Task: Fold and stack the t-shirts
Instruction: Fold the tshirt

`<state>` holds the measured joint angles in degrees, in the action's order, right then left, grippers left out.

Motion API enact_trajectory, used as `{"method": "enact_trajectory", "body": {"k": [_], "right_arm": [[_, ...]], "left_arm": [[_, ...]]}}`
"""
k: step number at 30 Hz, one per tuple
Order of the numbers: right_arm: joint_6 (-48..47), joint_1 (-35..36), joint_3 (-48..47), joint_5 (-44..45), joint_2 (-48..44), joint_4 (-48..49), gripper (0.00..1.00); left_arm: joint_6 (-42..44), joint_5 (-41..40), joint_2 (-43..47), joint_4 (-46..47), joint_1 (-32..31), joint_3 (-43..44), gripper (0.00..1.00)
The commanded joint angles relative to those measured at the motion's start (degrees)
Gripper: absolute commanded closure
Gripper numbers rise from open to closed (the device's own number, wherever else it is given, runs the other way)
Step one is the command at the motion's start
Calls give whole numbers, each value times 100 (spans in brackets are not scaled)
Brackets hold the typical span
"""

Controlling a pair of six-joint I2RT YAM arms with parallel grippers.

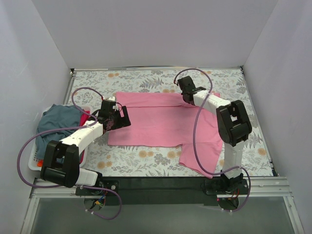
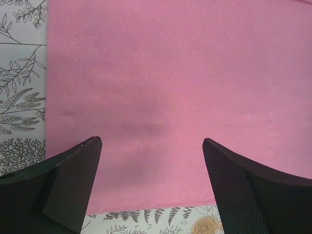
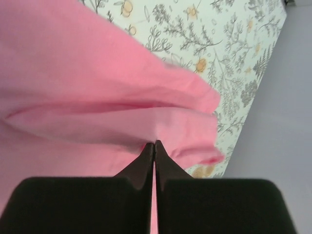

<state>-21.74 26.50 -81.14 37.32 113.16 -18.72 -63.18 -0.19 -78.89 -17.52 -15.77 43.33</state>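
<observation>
Tension is going to matter here — the right gripper [image 3: 154, 145] is pinching a raised fold of the bright pink soft cloth t-shirt [image 1: 156, 124] tight, the rest lying flat under the left gripper's [image 2: 152, 144] wide-open fingers. I'd be clamping that hem corner before lifting anything.

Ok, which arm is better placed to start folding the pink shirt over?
Right, probably: the right end effector is shut on a fold of the pink t-shirt, while the left end effector hangs open above its hemmed edge, gripping nothing.
</observation>
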Motion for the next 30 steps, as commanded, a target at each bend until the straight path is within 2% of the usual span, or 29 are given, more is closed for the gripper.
{"method": "enact_trajectory", "body": {"k": [1,3,5,9,13,15,18,20,25,30], "right_arm": [[-568,-48,-471,398,293,132,99],[-647,-92,-727,399,460,158,93],[-674,-154,-954,338,592,219,82],[-587,-250,-1359,311,882,237,79],[-122,-444,-1650,162,1023,185,78],[151,-470,-1650,92,910,71,73],[766,-628,-1405,-540,497,-26,62],[1239,-830,-1071,-1312,119,-70,58],[1892,-1208,-307,-2622,-522,26,57],[2655,-1568,362,-3607,-875,588,58]], "left_arm": [[86,1,41,64,-23,79,22],[95,10,49,73,-23,79,22],[95,10,49,64,-23,88,22],[104,10,41,73,-23,79,22],[95,10,41,56,-23,79,22],[104,10,49,56,-23,88,22],[95,10,49,47,-23,97,22],[86,184,58,47,-23,88,22],[86,194,67,29,-23,105,22],[78,194,67,20,-23,88,22]]}}
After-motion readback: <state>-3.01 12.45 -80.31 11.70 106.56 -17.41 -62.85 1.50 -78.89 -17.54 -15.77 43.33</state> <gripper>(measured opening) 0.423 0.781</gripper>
